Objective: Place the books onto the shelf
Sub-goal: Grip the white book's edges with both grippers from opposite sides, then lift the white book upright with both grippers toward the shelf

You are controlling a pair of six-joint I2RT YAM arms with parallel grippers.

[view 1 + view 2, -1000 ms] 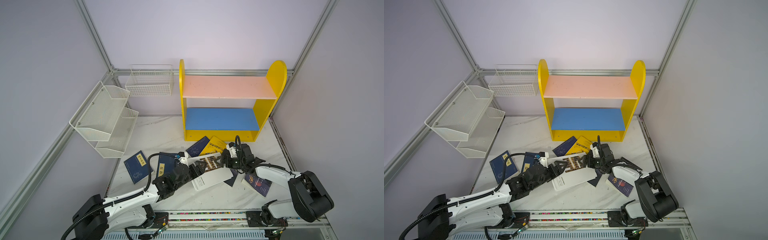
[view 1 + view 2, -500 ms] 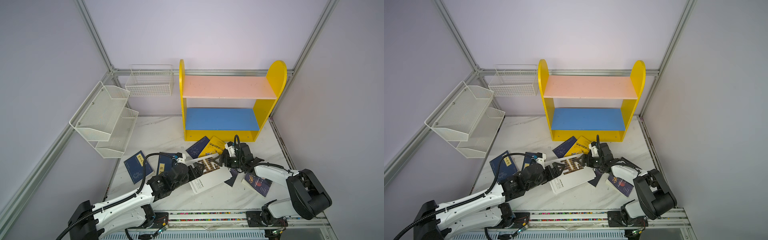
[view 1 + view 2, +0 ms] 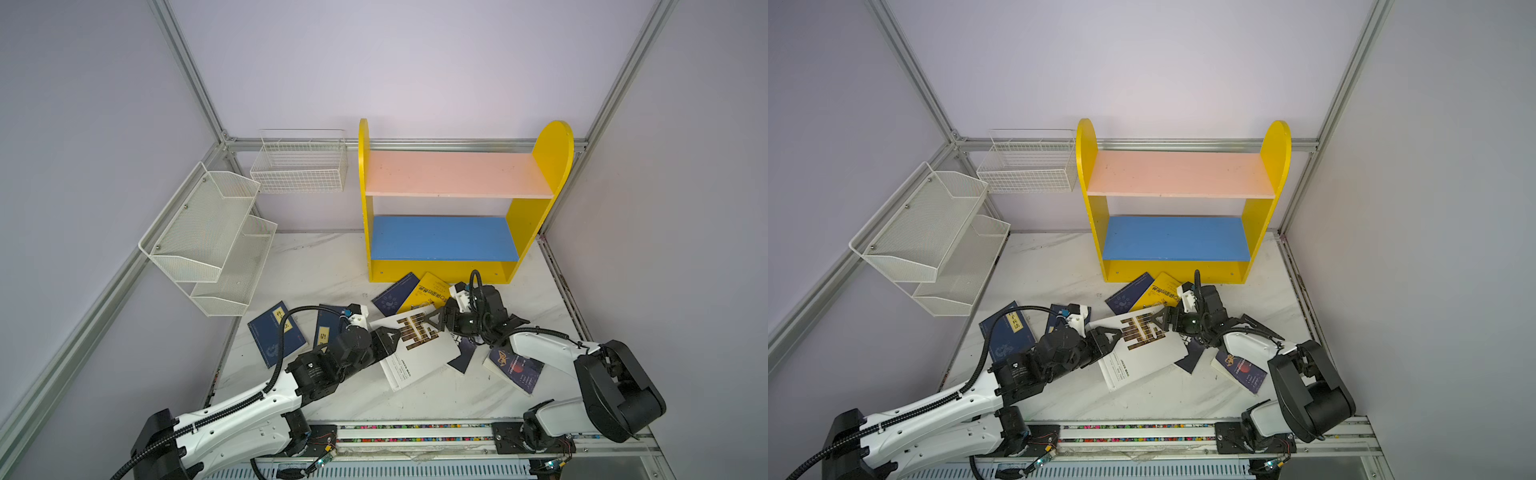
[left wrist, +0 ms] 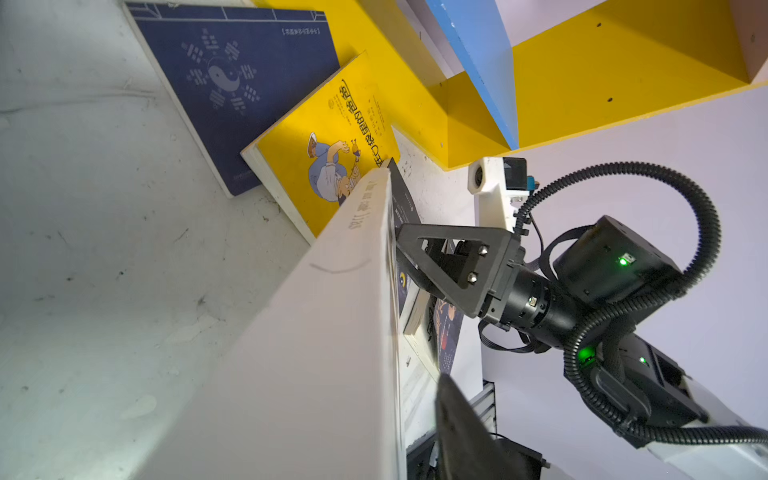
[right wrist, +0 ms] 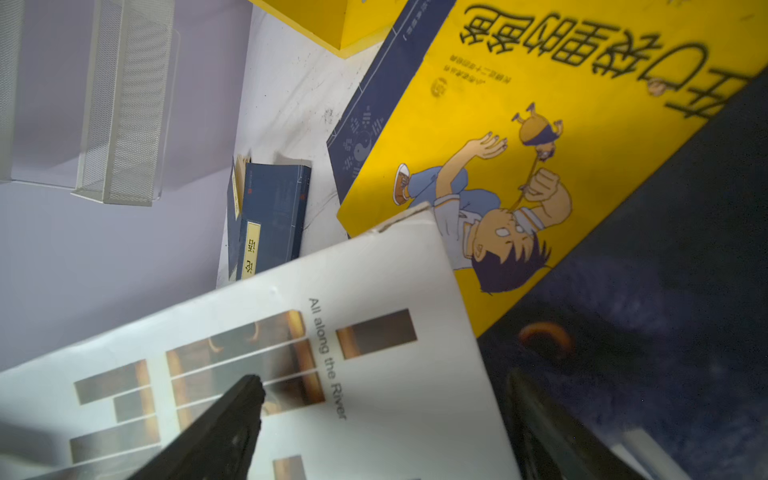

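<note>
The large white book [image 3: 415, 353] lies in the middle of the table among the other books. My left gripper [image 3: 392, 332] straddles its left edge. In the left wrist view one finger [image 4: 457, 415] stands a little off the cover and the other finger is hidden by the white book [image 4: 311, 332]. My right gripper [image 3: 434, 320] is open at the book's far corner, with one finger [image 5: 232, 415] over the cover. A yellow book [image 3: 432, 291] and a navy book [image 3: 395, 293] lie before the yellow shelf [image 3: 540, 208], whose boards hold nothing.
Two navy books [image 3: 274, 332] [image 3: 326, 328] lie to the left. Two dark illustrated books [image 3: 515, 370] [image 3: 463, 359] lie under the right arm. A white mesh rack [image 3: 208, 232] and a wire basket [image 3: 299, 166] hang at the back left. A rail [image 3: 415, 428] runs along the front.
My left gripper has moved slightly left and up at the white book's left edge and its jaws have narrowed round it. The right gripper has stayed at the book's far corner.
</note>
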